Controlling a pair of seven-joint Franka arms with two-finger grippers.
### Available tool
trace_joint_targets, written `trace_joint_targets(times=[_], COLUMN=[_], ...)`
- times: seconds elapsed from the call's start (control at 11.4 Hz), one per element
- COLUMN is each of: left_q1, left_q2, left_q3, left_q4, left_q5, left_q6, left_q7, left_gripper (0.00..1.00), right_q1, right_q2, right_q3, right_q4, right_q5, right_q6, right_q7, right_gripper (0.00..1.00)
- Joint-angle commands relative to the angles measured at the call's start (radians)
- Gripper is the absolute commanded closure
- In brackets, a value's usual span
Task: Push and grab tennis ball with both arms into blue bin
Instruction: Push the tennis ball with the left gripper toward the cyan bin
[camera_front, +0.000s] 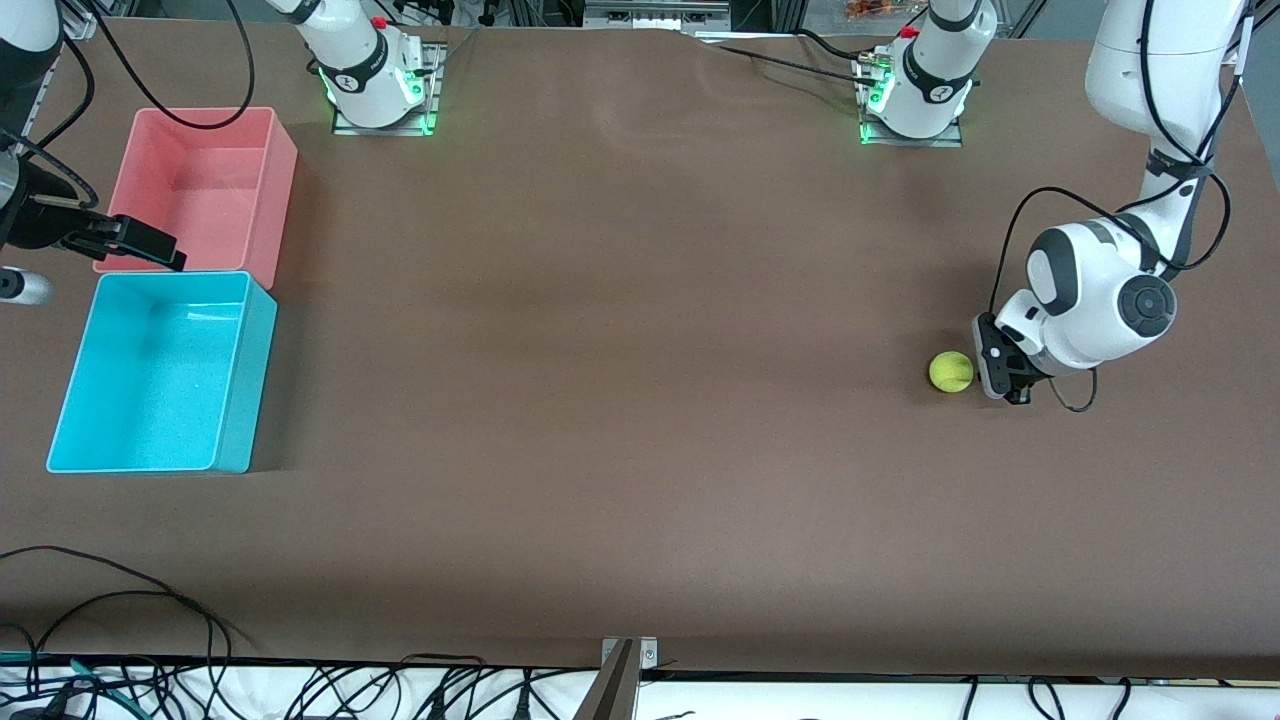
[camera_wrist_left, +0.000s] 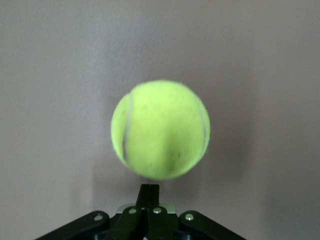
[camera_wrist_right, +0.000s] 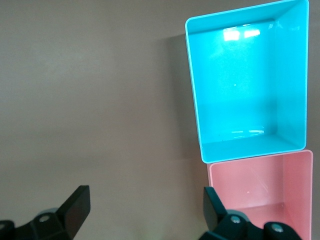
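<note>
Brown and matte, the desk (camera_front: 640, 400) carries everything. Two white arms stand at its edge farthest from the front camera. The left arm (camera_front: 1110, 290) reaches down at its own end of the desk, and the right arm (camera_front: 25, 120) hangs at the other end and waits there. The blue bin (camera_front: 160, 372) and the pink bin (camera_front: 205, 190) lie at the right arm's end, touching or almost touching; the blue one is nearer to the front camera. The left pincer (camera_front: 1003, 372) is low at the desk with its fingers together, holding nothing. The right pincer (camera_front: 150, 245) is over the place where both bins meet, its fingers (camera_wrist_right: 75, 207) wide apart and empty. The tennis ball (camera_front: 951, 371) lies on the desk just beside the left pincer, toward the bins, well apart from the blue bin.
</note>
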Motion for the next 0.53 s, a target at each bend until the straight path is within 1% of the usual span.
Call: trace_joint_targets(times=[0.0, 0.09, 0.18, 0.44], left_q1=[-0.051, -0.063, -0.071, -0.047], left_q2=[0.029, 0.034, 0.037, 0.025], left_q3=[-0.060, -0.104, -0.138, -0.125], left_q4=[0.015, 0.020, 0.056, 0.054], left_q5=[-0.059, -0.057, -0.050, -0.008], left_q6=[0.004, 0.004, 0.004, -0.012], left_q7=[-0.145, -0.252, -0.332, -0.304], left_gripper=[1.00, 1.00, 1.00, 1.00], right_q1=[0.000, 0.000, 0.000, -0.002], right_q2=[0.008, 0.008, 0.008, 0.008], right_q3=[0.004, 0.004, 0.004, 0.002], right_q4=[0.023, 0.021, 0.021, 0.023], right_q5=[-0.007, -0.007, -0.007, -0.007], right_q6=[-0.016, -0.018, -0.018, -0.018], right_q7=[0.000, -0.003, -0.004, -0.007], right_gripper=[0.00, 0.00, 0.00, 0.00])
